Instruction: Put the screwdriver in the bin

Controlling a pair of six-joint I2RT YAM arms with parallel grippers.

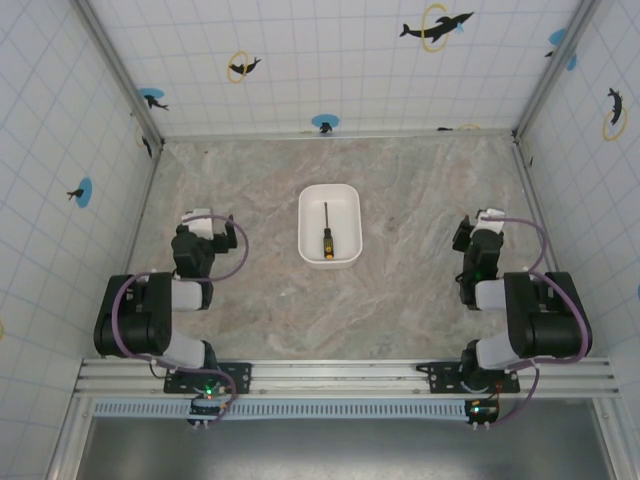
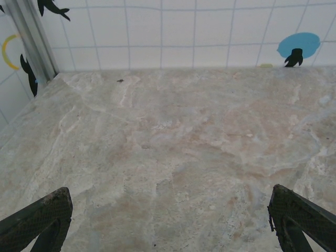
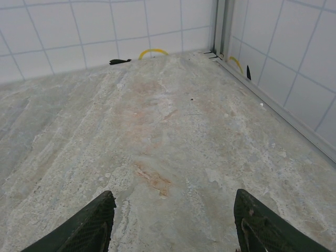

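1. Two pairs, the left fingers (image 2: pixel 42 218) spread wide and right fingers (image 3: pixel 86 226) part open, are gripping nothing, well apart either side of the bin (image 1: pixel 345 215).
2. The screwdriver (image 1: pixel 327 231) lies inside the smooth white rounded bin, handle near.
3. Marbled surface (image 1: pixel 420 200); tiled walls (image 1: pixel 330 60) around.

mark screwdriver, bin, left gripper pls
screwdriver (image 1: pixel 327 230): top external view, on the dark shaft just above the handle.
bin (image 1: pixel 304 226): top external view, on its left wall.
left gripper (image 2: pixel 169 191): left wrist view, midway between its spread fingertips.
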